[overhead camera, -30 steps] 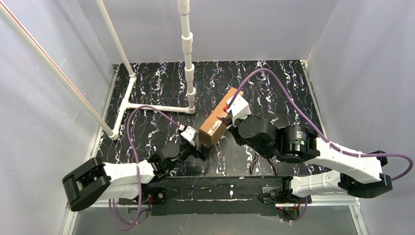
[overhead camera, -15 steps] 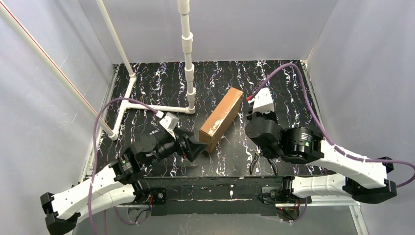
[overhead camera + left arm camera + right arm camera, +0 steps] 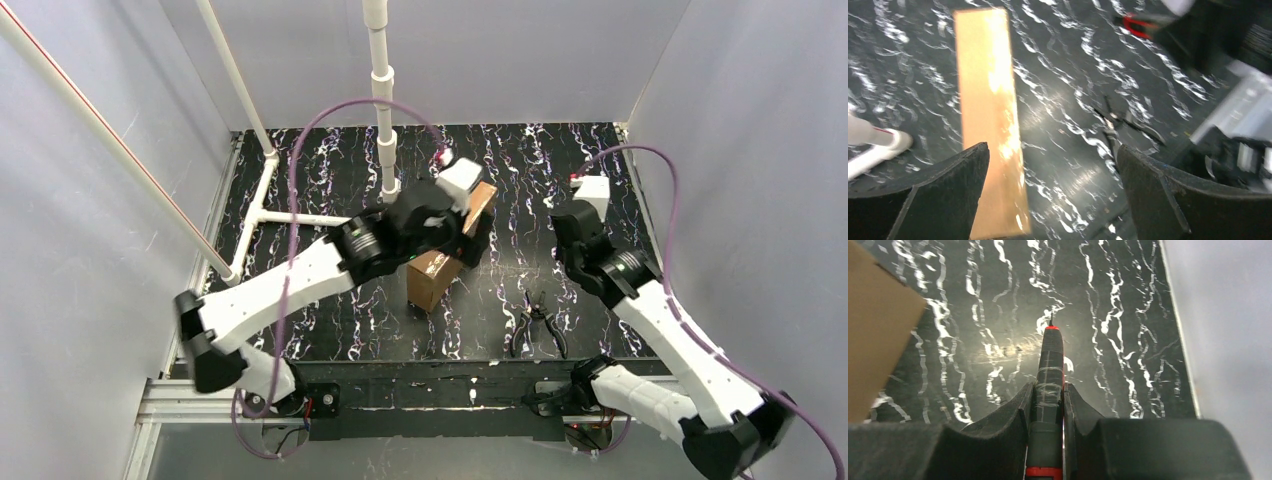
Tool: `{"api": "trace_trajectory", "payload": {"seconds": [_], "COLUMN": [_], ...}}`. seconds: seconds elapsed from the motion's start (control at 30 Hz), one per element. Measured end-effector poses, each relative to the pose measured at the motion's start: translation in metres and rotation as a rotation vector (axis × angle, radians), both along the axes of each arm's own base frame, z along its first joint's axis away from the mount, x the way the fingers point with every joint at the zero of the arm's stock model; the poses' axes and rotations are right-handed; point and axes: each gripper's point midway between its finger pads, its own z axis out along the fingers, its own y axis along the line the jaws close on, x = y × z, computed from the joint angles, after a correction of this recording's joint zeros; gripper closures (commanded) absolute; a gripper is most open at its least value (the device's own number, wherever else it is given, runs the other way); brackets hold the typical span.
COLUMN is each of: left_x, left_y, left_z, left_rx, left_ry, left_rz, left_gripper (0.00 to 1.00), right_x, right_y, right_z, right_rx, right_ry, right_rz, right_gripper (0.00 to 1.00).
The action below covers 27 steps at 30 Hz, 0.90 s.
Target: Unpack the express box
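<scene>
The black, white-veined worktop (image 3: 330, 170) fills the floor of the cell, with a white pipe frame (image 3: 383, 90) standing on its far left part. The left arm (image 3: 300, 275) reaches diagonally across the middle, its wrist hanging over the far end of the express box (image 3: 432, 275). The right arm (image 3: 650, 310) rises along the right side, well apart from the box.

The express box lies flat near the centre of the worktop, running diagonally from near-left to far-right. Only its two ends show clear of the left arm from above. In the blurred left wrist view its top face looks plain and flat.

The left tool (image 3: 1052, 150) is spread wide with nothing between its fingers – the box sits below, nearer one finger. A pair of dark pliers (image 3: 535, 322) lies on the worktop near the front edge, right of the box. The right tool (image 3: 1048, 390) is pinching a thin black stick with red bands (image 3: 1050, 352) – its fine tip points away over bare worktop
</scene>
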Motion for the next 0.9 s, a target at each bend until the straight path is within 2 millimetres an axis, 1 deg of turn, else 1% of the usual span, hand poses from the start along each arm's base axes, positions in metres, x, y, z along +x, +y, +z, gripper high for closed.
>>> {"api": "trace_trajectory", "payload": {"seconds": [0.03,0.1,0.17,0.2,0.3,0.4,0.43,0.47,0.5,0.63,0.73,0.8,0.9], "left_x": [0.009,0.034,0.053,0.060,0.077,0.091,0.095,0.097,0.102,0.120,0.132,0.141,0.150], "left_y": [-0.005,-0.017,-0.028,-0.031,-0.040,-0.048,-0.052,-0.053,-0.057,-0.061,-0.055,-0.046,-0.034], "left_z": [-0.002,0.001,0.002,0.001,-0.009,-0.021,-0.025,-0.023,-0.033,-0.047,-0.062,-0.074,-0.085], "left_rx": [0.043,0.121,0.177,0.203,0.286,0.352,0.369,0.371,0.401,0.445,0.464,0.475,0.490], "left_ry": [-0.010,-0.047,-0.085,-0.097,-0.123,-0.122,-0.120,-0.123,-0.112,-0.087,-0.038,0.010,0.055], "left_rz": [0.024,0.081,0.115,0.126,0.149,0.164,0.165,0.166,0.168,0.186,0.205,0.211,0.211], "left_gripper": [0.02,0.02,0.02,0.02,0.02,0.02,0.02,0.02,0.02,0.02,0.02,0.02,0.02], "right_x": [-0.004,-0.011,-0.018,-0.021,-0.033,-0.042,-0.045,-0.047,-0.049,-0.053,-0.055,-0.056,-0.059], "right_y": [0.001,0.001,0.002,0.002,-0.003,-0.009,-0.011,-0.012,-0.013,-0.011,-0.007,-0.005,0.000], "right_z": [0.003,0.014,0.032,0.041,0.059,0.070,0.072,0.073,0.072,0.066,0.062,0.060,0.057], "right_rx": [0.036,0.104,0.182,0.217,0.281,0.319,0.326,0.330,0.330,0.337,0.346,0.354,0.364], "right_ry": [-0.020,-0.074,-0.148,-0.185,-0.261,-0.315,-0.325,-0.329,-0.327,-0.294,-0.272,-0.260,-0.239], "right_rz": [0.004,0.012,0.023,0.029,0.031,0.030,0.030,0.029,0.027,0.039,0.057,0.070,0.092], "right_gripper": [0.99,0.99,0.99,0.99,0.99,0.99,0.99,0.99,0.99,0.99,0.99,0.99,0.99]}}
